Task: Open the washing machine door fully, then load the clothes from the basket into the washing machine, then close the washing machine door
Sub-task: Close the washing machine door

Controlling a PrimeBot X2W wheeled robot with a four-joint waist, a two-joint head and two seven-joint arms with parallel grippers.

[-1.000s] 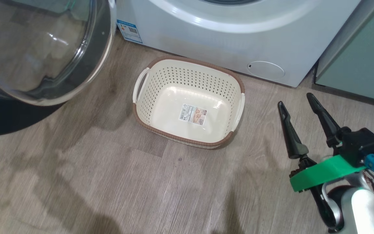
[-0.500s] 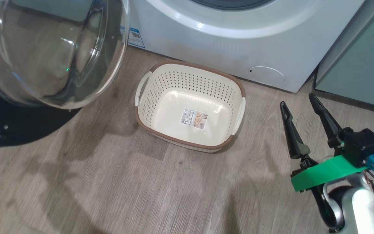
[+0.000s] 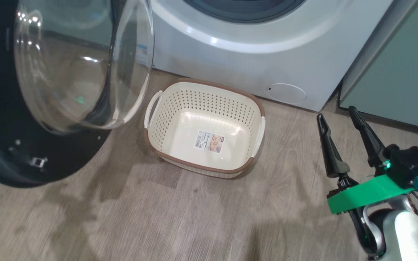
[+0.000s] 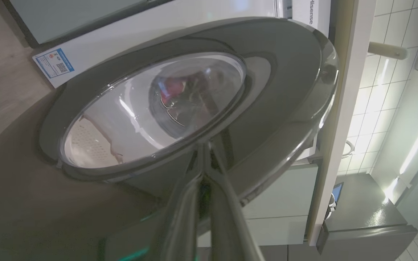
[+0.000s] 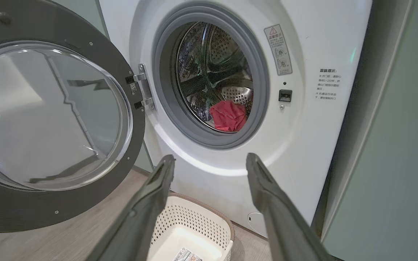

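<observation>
Two containers are shown. The steel drum (image 5: 216, 65) of the washing machine (image 5: 314, 137) is loaded with the clothes (image 5: 228, 116), a red bundle lying at its bottom. The basket (image 3: 180, 108) is set on the wooden floor (image 3: 158, 217) just in front of the machine; only a label sticker (image 3: 209, 141) is seen inside. The washing machine door (image 3: 9, 152) is hung open at the left. The right gripper (image 3: 335, 113) is held beside the basket, fingers spread. The left gripper (image 4: 205, 174) is seen with fingers pressed together, tips at the door's glossy rim.
</observation>
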